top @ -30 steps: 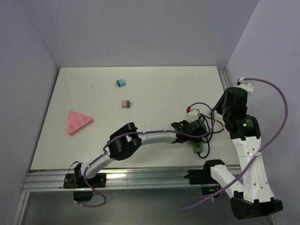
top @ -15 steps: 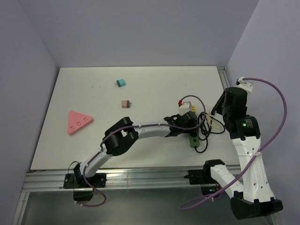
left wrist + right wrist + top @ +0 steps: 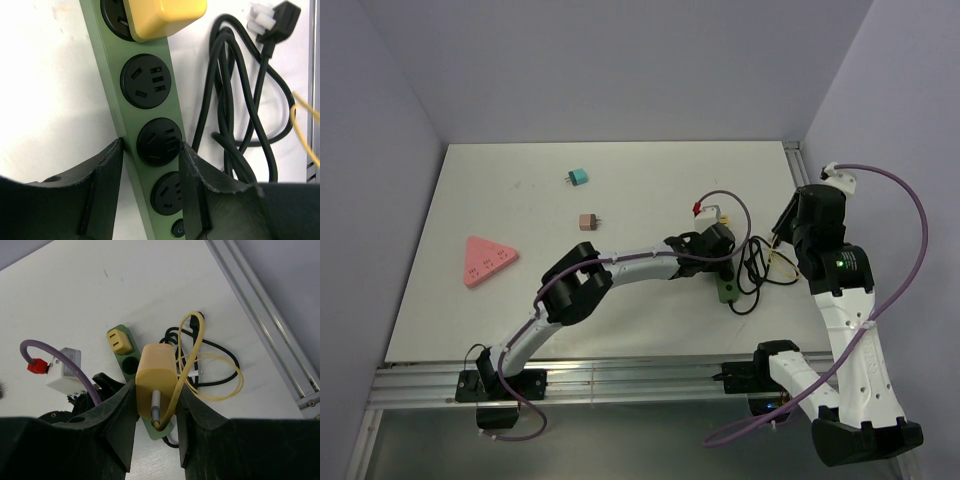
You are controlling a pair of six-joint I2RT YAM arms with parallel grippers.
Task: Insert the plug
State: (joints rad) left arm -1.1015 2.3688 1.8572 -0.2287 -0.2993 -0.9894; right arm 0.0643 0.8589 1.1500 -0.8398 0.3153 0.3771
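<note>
**Operator:** White table (image 3: pixel 520 200) check: report both grippers.

**Technician:** Left gripper (image 3: pixel 150 146): jaws narrowed onto the green power strip (image 3: pixel 107 50), fingers (image 3: pixel 107 170) against both long edges. Right gripper (image 3: pixel 156 402): clamped on the yellow plug (image 3: pixel 156 367), held apart from the strip, near the black cord (image 3: pixel 227 85). A yellow adapter (image 3: pixel 165 15) occupies the strip's end socket.

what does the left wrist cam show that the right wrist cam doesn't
Only the left wrist view: the left gripper closed on the sides of the green power strip, the pin slots of its empty sockets, and its round button.
Only the right wrist view: the right gripper holding the yellow charger, and a white box with a red connector.
Both: the strip, the yellow adapter plugged in at its end, and the black cord.
</note>
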